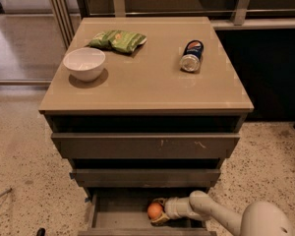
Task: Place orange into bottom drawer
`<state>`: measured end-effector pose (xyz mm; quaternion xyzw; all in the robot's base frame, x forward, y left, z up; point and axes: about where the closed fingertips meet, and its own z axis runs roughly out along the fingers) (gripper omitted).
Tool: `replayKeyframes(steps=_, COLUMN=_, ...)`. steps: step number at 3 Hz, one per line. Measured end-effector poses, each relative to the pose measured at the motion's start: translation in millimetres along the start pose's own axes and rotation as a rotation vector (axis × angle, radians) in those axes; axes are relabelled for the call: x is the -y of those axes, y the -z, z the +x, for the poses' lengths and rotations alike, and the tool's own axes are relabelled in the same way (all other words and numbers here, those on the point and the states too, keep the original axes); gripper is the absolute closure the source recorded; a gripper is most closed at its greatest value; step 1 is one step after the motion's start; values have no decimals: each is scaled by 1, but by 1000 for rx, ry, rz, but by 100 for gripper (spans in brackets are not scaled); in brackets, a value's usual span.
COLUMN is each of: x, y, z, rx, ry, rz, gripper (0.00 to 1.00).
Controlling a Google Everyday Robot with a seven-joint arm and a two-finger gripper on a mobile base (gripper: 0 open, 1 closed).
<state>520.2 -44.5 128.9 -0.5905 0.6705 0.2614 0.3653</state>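
Note:
The orange (155,210) is a small round fruit inside the open bottom drawer (118,219), near its middle. My gripper (156,211) reaches into the drawer from the right on a white arm, and its fingers sit around the orange, one above and one below it. The orange rests low in the tray, close to the drawer floor. The drawer's back part is hidden under the middle drawer front.
On the cabinet top stand a white bowl (84,64), a green chip bag (117,40) and a can lying on its side (191,56). The wide scratched drawer front (145,146) and middle drawer front (145,177) overhang the bottom drawer. Speckled floor surrounds the cabinet.

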Motion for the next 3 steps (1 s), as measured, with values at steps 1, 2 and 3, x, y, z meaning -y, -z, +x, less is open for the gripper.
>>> replayKeyframes(steps=1, x=0, y=0, z=0, rx=0, ry=0, rz=0, gripper=31)
replayKeyframes(steps=2, x=0, y=0, z=0, rx=0, ry=0, rz=0, gripper=0)
replayKeyframes(steps=3, x=0, y=0, z=0, rx=0, ry=0, rz=0, gripper=0)
